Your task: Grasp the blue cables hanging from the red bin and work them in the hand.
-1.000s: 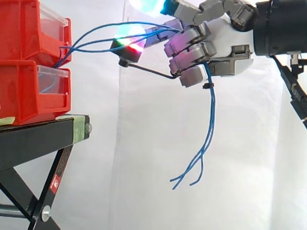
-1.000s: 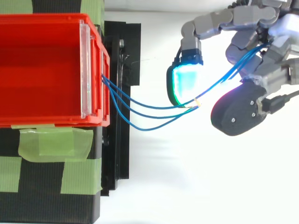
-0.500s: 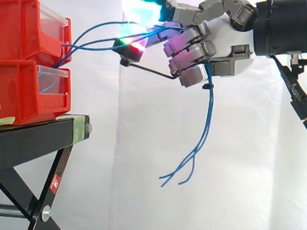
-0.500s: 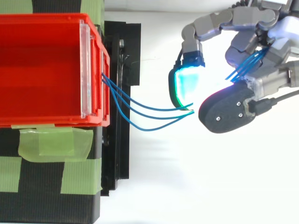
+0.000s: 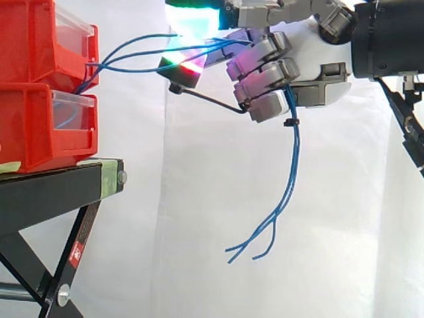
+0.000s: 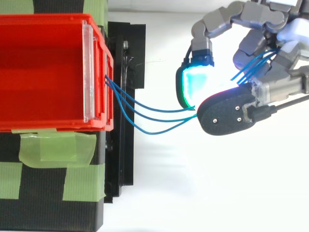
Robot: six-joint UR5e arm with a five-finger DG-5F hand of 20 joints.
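Three blue cables [image 5: 132, 56] run from the front of the lower red bin [image 5: 40, 40] rightward into my hand [image 5: 311, 63]. In the top view the cables [image 6: 149, 113] fan out from the bin [image 6: 48, 72] and pass under a dark thumb pad [image 6: 224, 113]. My hand [image 6: 270, 63] has its fingers curled round the cables, with a cyan-green glowing fingertip [image 6: 190, 87] beside them. Below the curled fingers the loose cable ends [image 5: 281, 199] hang down, bound by a small black tie [image 5: 289, 122].
Two red bins are stacked on a black stand [image 5: 59, 189] at the left, the lower bin [image 5: 40, 126] under the upper. Green tape [image 6: 58, 150] holds the bin down on the stand. A white curtain lies behind, with free room right of the stand.
The thumb pad has swung left toward the glowing fingertip, closing over the cables. The hanging ends swayed left, then partly back.
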